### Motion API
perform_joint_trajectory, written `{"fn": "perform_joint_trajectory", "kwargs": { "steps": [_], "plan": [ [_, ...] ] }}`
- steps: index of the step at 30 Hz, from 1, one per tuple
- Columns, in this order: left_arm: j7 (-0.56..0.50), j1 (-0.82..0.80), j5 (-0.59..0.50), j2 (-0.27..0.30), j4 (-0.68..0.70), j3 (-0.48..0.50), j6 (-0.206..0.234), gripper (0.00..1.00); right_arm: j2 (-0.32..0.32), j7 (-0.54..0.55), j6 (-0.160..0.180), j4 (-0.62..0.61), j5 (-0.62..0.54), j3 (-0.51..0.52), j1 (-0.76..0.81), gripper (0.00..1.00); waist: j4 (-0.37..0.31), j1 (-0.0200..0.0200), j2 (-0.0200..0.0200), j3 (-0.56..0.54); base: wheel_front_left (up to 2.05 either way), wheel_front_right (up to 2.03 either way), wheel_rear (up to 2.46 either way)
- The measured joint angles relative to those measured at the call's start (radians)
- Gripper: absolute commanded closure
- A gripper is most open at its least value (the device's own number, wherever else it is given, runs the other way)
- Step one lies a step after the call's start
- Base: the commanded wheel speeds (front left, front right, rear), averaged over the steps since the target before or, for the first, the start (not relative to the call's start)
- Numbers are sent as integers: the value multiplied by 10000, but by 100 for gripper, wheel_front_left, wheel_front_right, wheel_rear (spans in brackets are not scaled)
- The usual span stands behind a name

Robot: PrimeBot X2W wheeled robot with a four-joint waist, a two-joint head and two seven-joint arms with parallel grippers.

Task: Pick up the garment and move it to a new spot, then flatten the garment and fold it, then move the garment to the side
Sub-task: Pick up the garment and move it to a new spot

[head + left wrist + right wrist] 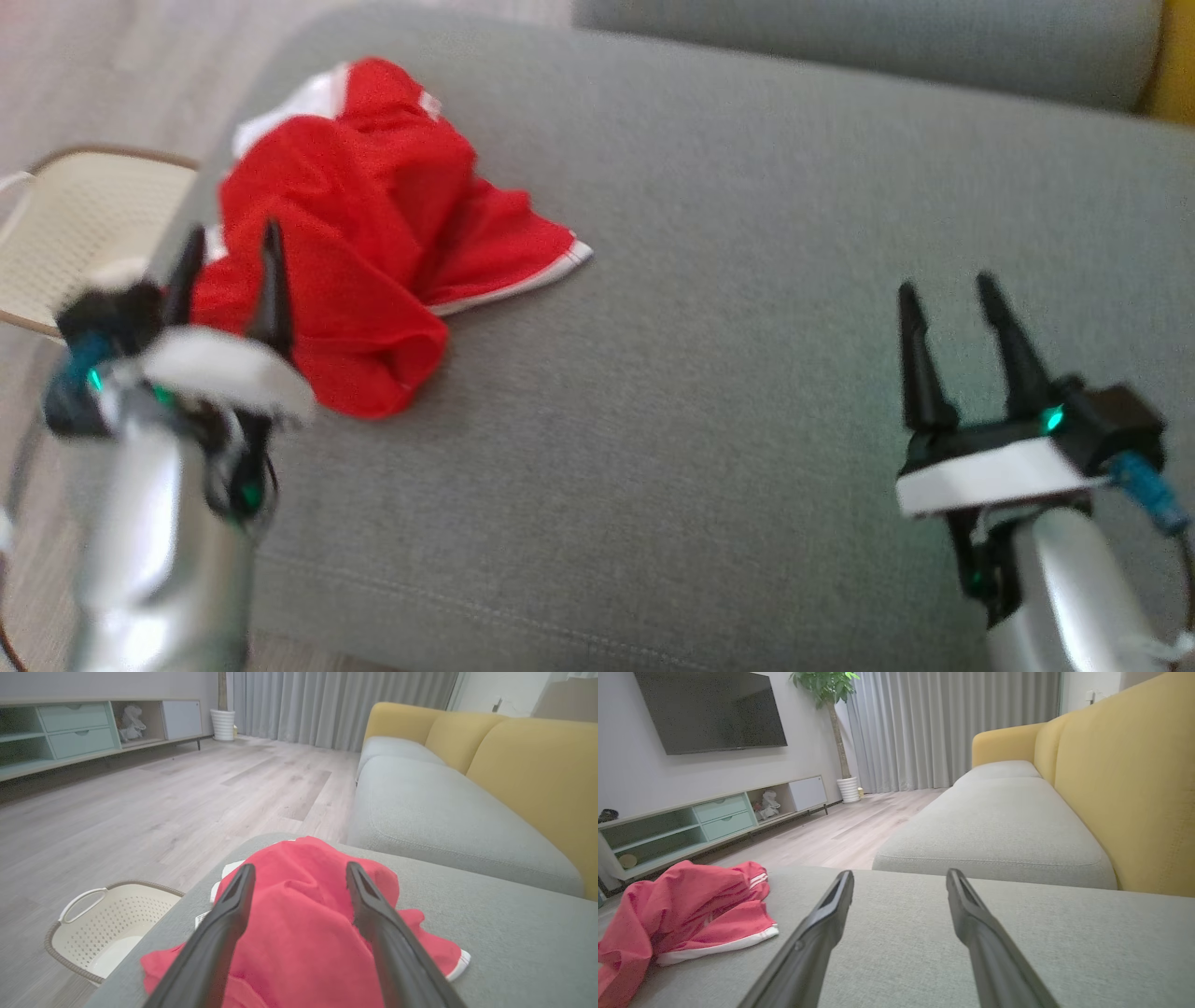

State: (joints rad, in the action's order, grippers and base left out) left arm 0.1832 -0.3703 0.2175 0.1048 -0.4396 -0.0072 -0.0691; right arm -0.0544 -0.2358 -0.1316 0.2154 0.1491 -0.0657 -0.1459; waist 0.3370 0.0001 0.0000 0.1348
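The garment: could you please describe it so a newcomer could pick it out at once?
Find the grey sofa seat with yellow backrests. At its end, beside the cream perforated basket on the floor, lies the garment, a crumpled heap. It alone is bright red, edged with white stripes.

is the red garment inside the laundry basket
No, the red garment lies crumpled on the grey cushion; the basket stands on the floor.
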Motion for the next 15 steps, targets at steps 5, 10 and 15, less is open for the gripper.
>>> {"fn": "perform_joint_trajectory", "kwargs": {
  "steps": [5,10,15],
  "plan": [
    [-1455,-1860,341,606,-1576,113,-272,0,-100,176,0,-606,-84,219,-342,0,-470,1,0,813,0,0,0],
    [-2554,-2901,523,1204,-3104,4,-456,0,-125,207,0,-903,-151,268,-407,0,-1100,2,0,1446,0,0,0],
    [-3421,-3557,583,1595,-4345,-238,-541,0,-138,205,0,-1068,-173,313,-614,0,-1685,2,0,1906,0,0,0]
  ]
}}
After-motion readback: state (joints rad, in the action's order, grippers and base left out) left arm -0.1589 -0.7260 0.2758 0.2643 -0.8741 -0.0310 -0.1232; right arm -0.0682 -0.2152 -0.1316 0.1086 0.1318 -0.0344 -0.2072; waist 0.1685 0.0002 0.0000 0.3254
